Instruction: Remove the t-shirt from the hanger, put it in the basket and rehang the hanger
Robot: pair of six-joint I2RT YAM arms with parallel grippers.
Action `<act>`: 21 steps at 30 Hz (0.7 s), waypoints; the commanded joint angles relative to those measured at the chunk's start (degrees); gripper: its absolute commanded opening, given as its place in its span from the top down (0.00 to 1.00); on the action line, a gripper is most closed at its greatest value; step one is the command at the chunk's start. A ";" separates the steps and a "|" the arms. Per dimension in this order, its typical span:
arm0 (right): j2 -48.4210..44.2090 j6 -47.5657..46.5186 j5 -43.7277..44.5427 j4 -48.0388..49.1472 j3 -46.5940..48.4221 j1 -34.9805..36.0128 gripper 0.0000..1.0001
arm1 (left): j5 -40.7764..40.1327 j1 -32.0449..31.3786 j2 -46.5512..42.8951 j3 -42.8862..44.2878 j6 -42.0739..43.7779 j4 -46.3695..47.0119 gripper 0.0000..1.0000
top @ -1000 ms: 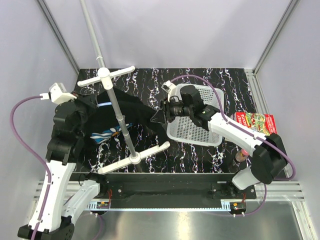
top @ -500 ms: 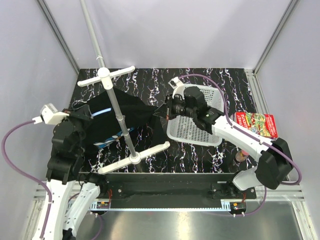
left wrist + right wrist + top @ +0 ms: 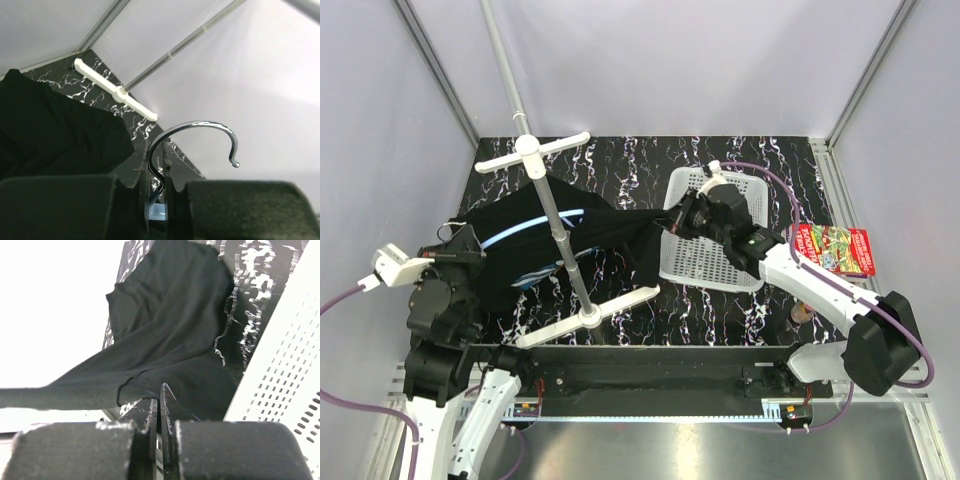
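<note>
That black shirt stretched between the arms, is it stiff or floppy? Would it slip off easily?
Probably floppy: the t-shirt stretches into a band toward the right pincer and folds elsewhere. Likely light, since a small pinch holds it. It may snag where it drapes over the hanger.

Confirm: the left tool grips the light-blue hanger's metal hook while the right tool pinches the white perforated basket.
Wrong: the right wrist view shows the right tool pinching the black cloth t-shirt. The left tool does grip the metal hook of the light-blue hanger.
</note>
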 commanded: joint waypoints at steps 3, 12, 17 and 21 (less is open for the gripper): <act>-2.02 4.89 4.20 1.86 -3.27 -5.99 1.00 | -11.60 0.46 -4.04 0.45 2.23 2.83 1.00; -2.99 7.07 2.61 3.09 -7.13 -9.49 1.00 | -15.55 0.46 -5.53 0.71 1.70 1.34 1.00; -5.10 10.24 3.66 3.97 -9.43 -11.70 1.00 | -16.96 0.46 -6.50 0.89 2.58 0.72 1.00; -1.87 8.32 -3.78 7.31 -7.06 -11.79 1.00 | -16.17 0.46 -5.80 1.68 2.49 0.55 1.00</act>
